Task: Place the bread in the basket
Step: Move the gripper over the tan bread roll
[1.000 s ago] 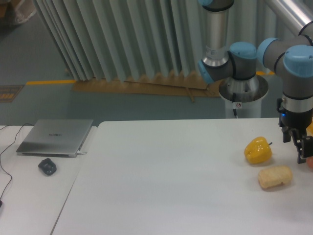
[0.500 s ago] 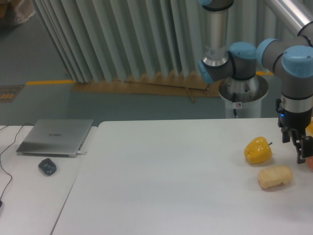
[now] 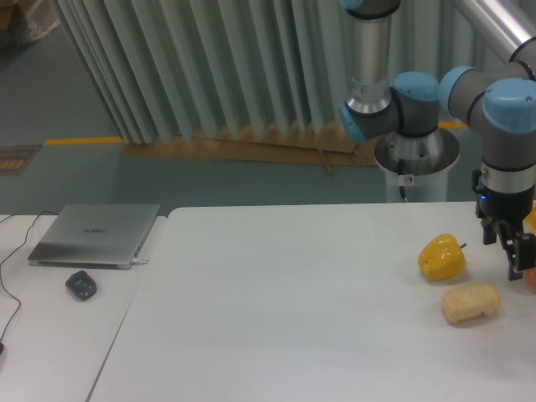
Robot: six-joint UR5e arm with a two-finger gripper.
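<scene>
The bread, a pale tan bumpy roll, lies on the white table near the right edge. Just behind it, to the left, sits the glossy yellow pepper. My gripper hangs above the table at the far right, a little above and to the right of the bread, not touching it. Its dark fingers point down, stand apart and hold nothing. The basket is out of view.
Small orange and reddish bits show at the right frame edge beside the gripper. A closed laptop and a dark mouse lie on the left table. The robot's base stands behind the table.
</scene>
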